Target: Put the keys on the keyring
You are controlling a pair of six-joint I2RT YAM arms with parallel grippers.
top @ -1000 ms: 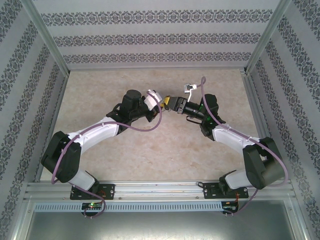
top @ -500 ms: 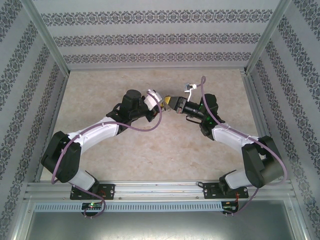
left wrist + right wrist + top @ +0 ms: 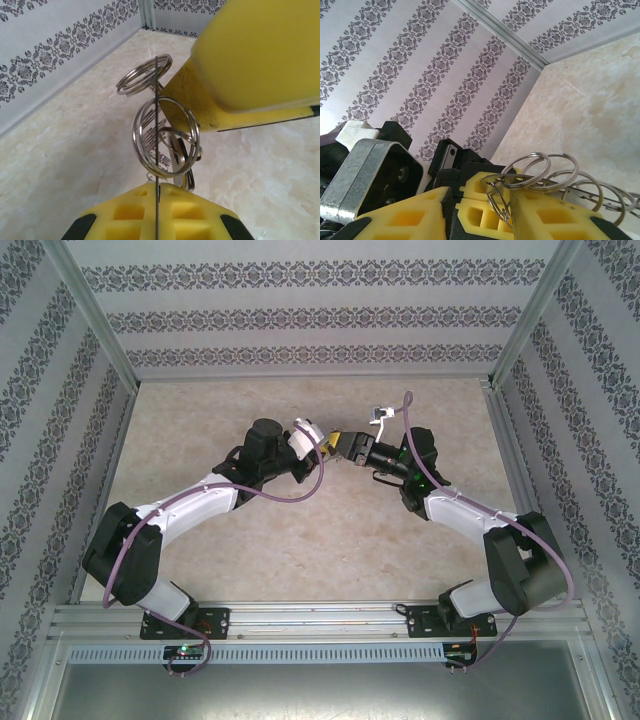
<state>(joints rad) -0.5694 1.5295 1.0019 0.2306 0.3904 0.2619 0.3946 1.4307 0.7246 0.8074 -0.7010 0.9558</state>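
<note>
— Gripping keyring (image 3: 165, 132) edge-on in clenched left gripper (image 3: 156, 196), up off table (image 3: 75, 160)?
— Yes; straddling its loops with right gripper (image 3: 480, 200), jaws apart, clasping nothing.
— Best way on?
— Hold left steady. Close right on one coil only, probably the nearest. Pry gently, square to the ring. Avoid twisting the bunch loose.

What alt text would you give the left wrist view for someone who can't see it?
Interlinked silver key rings stand up from between the left gripper's closed yellow fingers at the bottom edge. The right gripper's yellow finger, large and blurred, reaches in from the upper right beside the rings. Behind lie a beige marbled table and a patterned wall.
</note>
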